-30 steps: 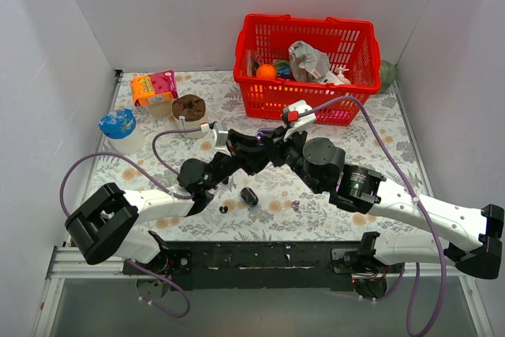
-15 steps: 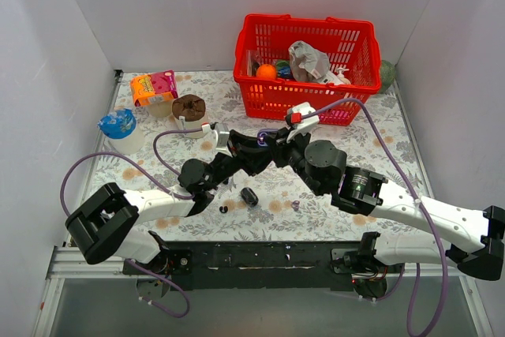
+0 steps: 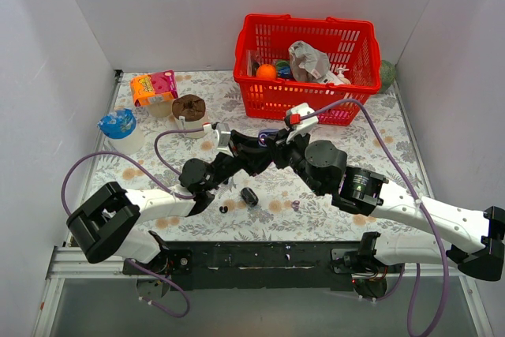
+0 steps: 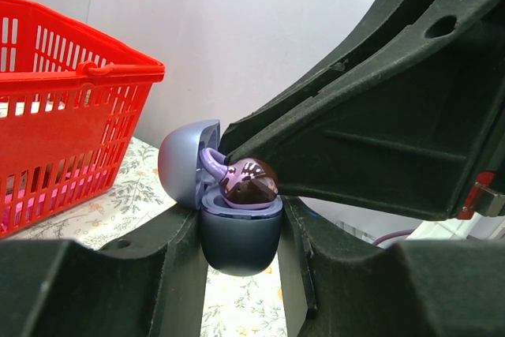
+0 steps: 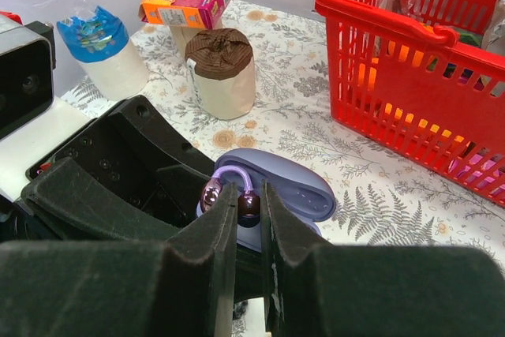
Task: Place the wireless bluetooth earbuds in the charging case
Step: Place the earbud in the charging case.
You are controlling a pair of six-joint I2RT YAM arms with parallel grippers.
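My left gripper (image 4: 241, 252) is shut on the lavender charging case (image 4: 241, 234) and holds it above the table, upright, with its lid open. My right gripper (image 5: 249, 204) is shut on a glossy purple earbud (image 5: 211, 193), which sits at the case's open top (image 5: 293, 185). The earbud (image 4: 247, 183) rests in the case mouth under my right gripper's fingers (image 4: 379, 116). In the top view both grippers meet near the case (image 3: 263, 138). A tiny purplish piece (image 3: 295, 204) lies on the table; I cannot tell if it is the other earbud.
A stubby black piece (image 3: 249, 196) and a tiny dark bit (image 3: 223, 209) lie near the front. A red basket (image 3: 308, 65) with items stands at the back right. A brown-topped cup (image 3: 188, 108), an orange-pink box (image 3: 153, 86) and a blue-lidded cup (image 3: 118, 128) stand at the back left.
Both grippers have barely shifted where they meet. Each still has the same hold.
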